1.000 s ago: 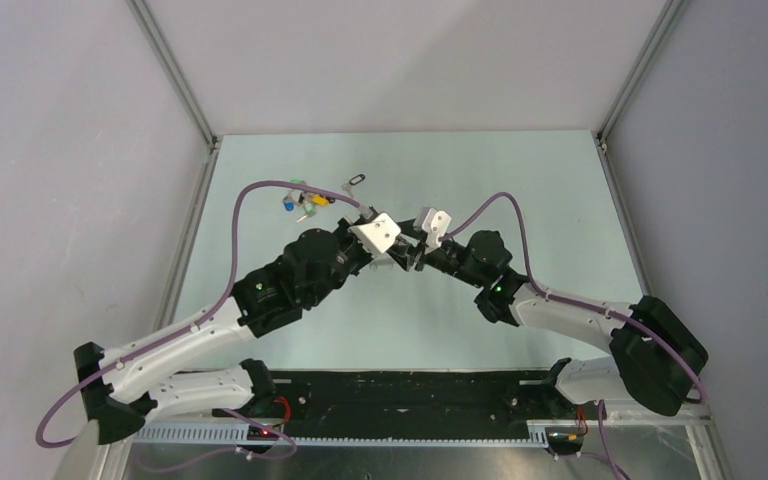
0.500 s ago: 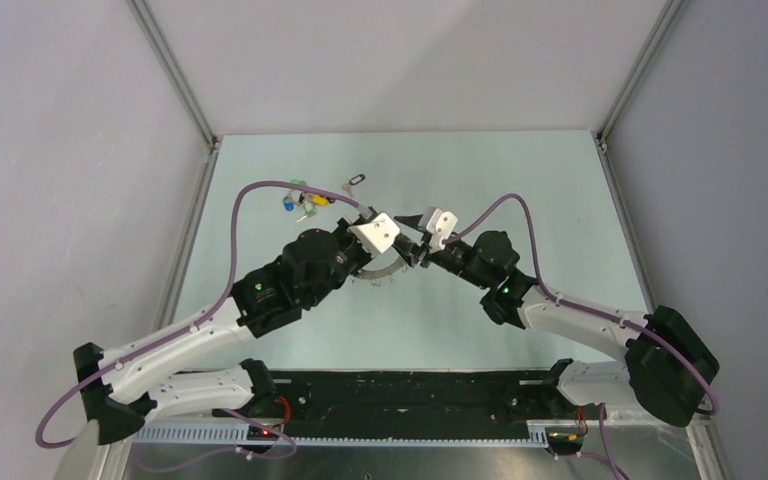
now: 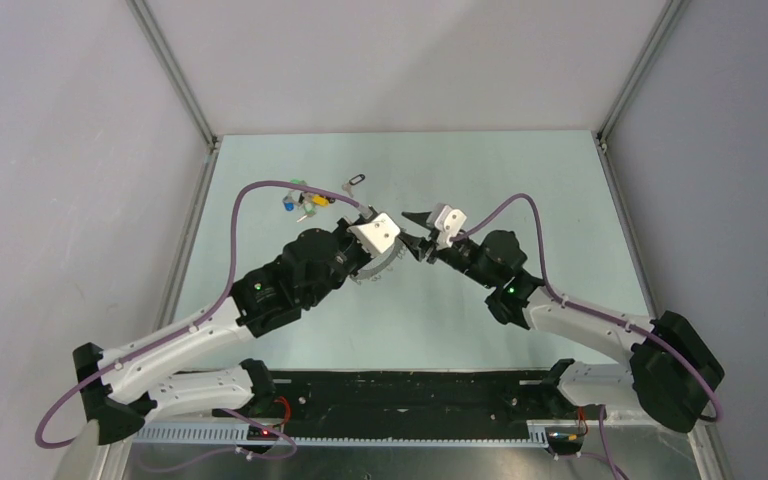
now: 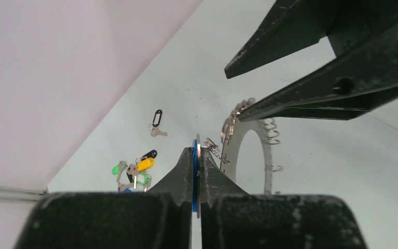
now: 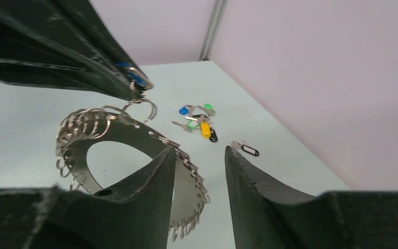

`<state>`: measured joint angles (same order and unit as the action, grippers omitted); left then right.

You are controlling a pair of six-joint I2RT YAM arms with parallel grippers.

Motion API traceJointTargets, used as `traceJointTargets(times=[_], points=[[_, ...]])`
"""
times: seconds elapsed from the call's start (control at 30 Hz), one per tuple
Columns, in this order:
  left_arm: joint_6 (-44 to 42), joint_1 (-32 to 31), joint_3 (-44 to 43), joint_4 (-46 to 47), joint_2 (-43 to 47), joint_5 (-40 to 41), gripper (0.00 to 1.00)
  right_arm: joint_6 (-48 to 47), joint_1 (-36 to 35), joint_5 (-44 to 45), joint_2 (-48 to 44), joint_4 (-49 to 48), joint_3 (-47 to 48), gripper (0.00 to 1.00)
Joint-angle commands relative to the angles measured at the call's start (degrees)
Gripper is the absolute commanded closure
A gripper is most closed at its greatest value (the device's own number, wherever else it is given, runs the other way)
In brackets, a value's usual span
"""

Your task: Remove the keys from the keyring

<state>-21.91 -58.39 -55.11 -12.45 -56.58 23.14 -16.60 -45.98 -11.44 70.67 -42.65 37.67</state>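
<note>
Several loose keys (image 4: pixel 134 171) with coloured caps lie in a cluster well to the left of the keyring (image 5: pixel 124 132) and beyond it. A single key on a black tag (image 4: pixel 157 120) lies apart from that cluster, on the same side of the keyring. At the keyring's left edge, the left gripper (image 4: pixel 197 151) is clamped flat on a thin blue-capped key (image 4: pixel 194 174), seen edge-on. A small wire loop hangs from this key and touches the keyring's rim; whether the loop is already free of the keyring cannot be told. The keyring stands tilted between the two grippers, with a fringe of small wire loops along its rim. At the keyring's right side, the right gripper (image 5: pixel 201 155) has its jaws partly apart. The fringed rim is not between them, and no firm clamp on it is evident. The step in hand appears to be detaching the blue-capped key. The next move probably calls for the right gripper to close on the rim and brace it. The left gripper would then draw the key's loop off, away from the keyring, without dragging the keyring along.
</note>
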Motion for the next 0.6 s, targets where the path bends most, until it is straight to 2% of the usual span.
traceJointTargets(times=[0.0, 0.03, 0.1, 0.57], points=[[0.78, -0.17, -3.72, 2.24, 0.61, -0.4, 1.0, -0.33, 0.26, -7.65, -3.36, -6.42, -1.83, 0.58], [0.75, -0.15, -3.75, 2.16, 4.09, -0.36, 1.0, -0.2, 0.27, -8.69, -3.64, -6.76, -2.04, 0.58], [0.84, -0.19, -3.85, 2.09, 0.88, -0.25, 1.0, 0.55, 0.27, -11.5, -3.85, -8.11, -2.62, 0.59], [1.14, -0.17, -4.27, 1.55, -0.01, -0.14, 1.0, 5.09, -0.69, -23.5, -3.18, -12.88, -3.13, 0.71]])
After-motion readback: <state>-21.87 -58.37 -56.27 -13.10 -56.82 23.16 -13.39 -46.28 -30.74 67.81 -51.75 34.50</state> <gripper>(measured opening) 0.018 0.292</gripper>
